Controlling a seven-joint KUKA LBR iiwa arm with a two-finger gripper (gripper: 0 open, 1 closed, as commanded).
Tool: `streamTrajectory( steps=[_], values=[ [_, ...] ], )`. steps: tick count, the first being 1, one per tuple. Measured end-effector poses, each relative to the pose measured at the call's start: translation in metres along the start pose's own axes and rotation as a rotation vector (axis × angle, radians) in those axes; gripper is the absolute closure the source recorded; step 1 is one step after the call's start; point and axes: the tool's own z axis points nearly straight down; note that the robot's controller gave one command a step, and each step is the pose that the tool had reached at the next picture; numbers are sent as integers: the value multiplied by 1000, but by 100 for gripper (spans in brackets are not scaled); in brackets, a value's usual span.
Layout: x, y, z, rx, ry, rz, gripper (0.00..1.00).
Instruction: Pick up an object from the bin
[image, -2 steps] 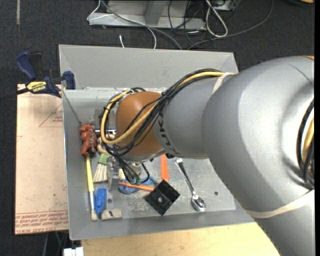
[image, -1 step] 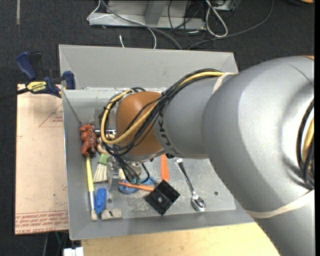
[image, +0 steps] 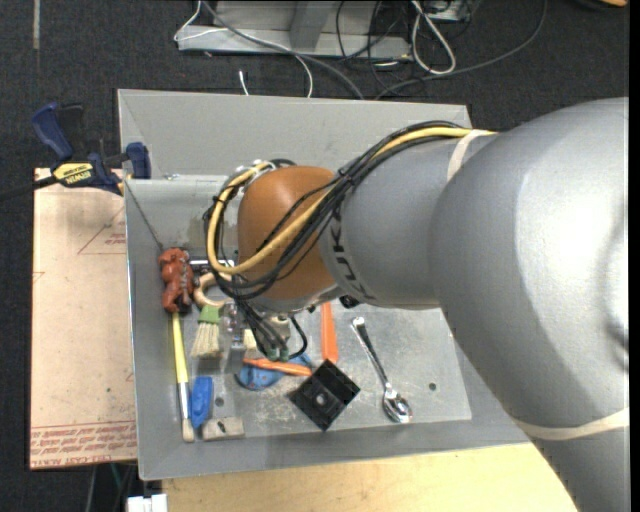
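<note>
My gripper (image: 238, 338) reaches down from under the orange wrist cover into the left half of the bin. It hangs beside a beige bristle brush (image: 207, 336) and just above a blue round piece (image: 257, 378). A thin orange stick (image: 281, 367) lies across that blue piece. Below and to the right of the gripper sits a black square block (image: 323, 394). I see nothing held in the gripper.
A red-brown toy figure (image: 175, 279) lies by the left wall, with a yellow-handled tool (image: 181, 365) and a blue object (image: 202, 400) below it. An orange marker (image: 327, 333) and a metal spoon (image: 381, 377) lie to the right. The arm covers the bin's upper right.
</note>
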Motion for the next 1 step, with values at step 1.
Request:
streamTrajectory(
  steps=[1],
  values=[
    [-2, 1, -30, -2, -5, 0, 100]
  ],
)
